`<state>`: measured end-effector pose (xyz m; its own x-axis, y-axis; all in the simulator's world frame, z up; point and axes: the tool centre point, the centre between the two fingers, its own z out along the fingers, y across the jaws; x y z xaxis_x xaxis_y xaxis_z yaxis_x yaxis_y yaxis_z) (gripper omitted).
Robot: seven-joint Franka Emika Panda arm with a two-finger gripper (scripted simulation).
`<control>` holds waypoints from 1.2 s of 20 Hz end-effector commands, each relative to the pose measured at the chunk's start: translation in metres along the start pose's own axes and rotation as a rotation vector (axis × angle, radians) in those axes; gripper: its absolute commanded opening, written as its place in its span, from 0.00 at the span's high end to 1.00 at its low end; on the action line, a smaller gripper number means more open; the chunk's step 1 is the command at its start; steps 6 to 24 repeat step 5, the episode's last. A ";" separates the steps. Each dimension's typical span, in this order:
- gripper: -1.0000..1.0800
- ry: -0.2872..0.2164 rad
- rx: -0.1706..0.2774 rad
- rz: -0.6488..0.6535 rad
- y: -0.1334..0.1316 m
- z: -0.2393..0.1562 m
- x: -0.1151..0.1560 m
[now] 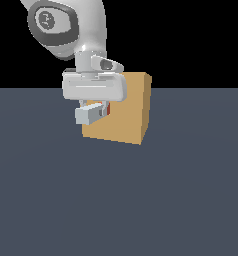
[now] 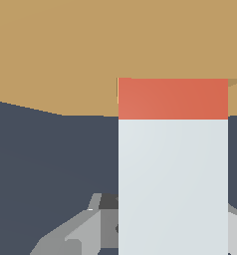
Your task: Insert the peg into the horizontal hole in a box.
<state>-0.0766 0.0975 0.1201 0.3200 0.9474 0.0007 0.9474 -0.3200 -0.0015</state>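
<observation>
Gripper (image 1: 93,112) is clamped on the peg's (image 2: 173,164) grey half beside the box (image 1: 128,107). Most of the red half seems already inside the hole. A slight tilt could jam the peg against the hole's rim, judging by the snug fit.

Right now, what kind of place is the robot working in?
Probably a bare simulated test scene, not a real room: a flat dark grey floor under a black background, with only a plain tan box and the peg held by the end effector.
</observation>
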 end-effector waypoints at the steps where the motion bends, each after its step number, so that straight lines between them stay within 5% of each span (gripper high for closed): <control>1: 1.00 0.002 -0.004 0.002 0.002 -0.002 0.010; 24: 1.00 0.002 -0.004 0.002 0.003 -0.002 0.014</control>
